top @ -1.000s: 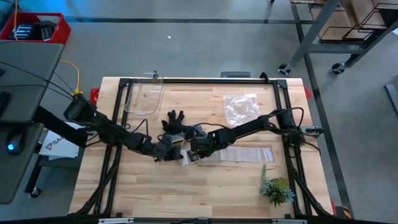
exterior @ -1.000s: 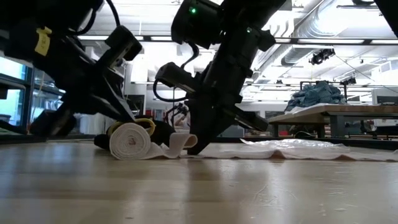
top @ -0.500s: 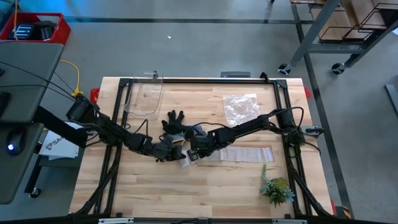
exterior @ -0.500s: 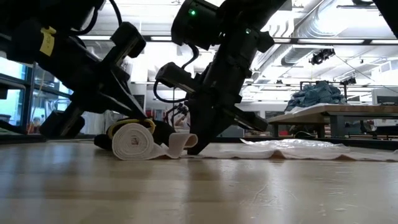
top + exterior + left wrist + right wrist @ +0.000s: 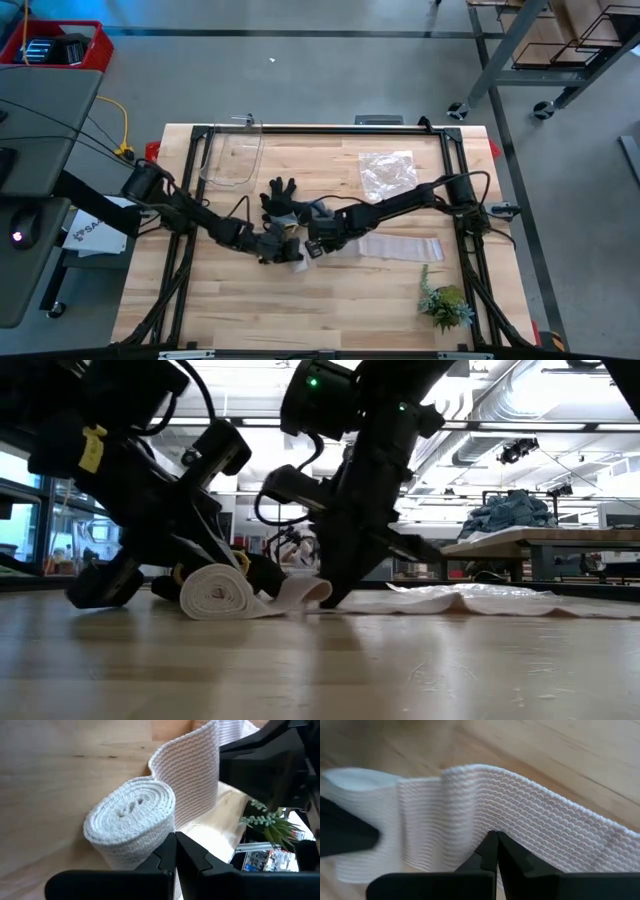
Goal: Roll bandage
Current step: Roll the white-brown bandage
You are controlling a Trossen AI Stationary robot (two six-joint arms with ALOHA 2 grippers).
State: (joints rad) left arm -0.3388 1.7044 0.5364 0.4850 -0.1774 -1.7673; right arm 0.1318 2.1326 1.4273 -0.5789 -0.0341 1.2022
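Lying mid-counter (image 5: 250, 310), the bandage (image 5: 215, 592) is partly rolled, its loose tail trailing flat toward the right arm's side. The left end effector (image 5: 175, 851) presses its fingers together against the roll. The right end effector (image 5: 496, 851), fingers likewise together, touches the raised strip just beside the roll.

No text can be read with certainty; the white sheet (image 5: 88, 232) left of the table (image 5: 330, 310) bears illegible dark lettering.
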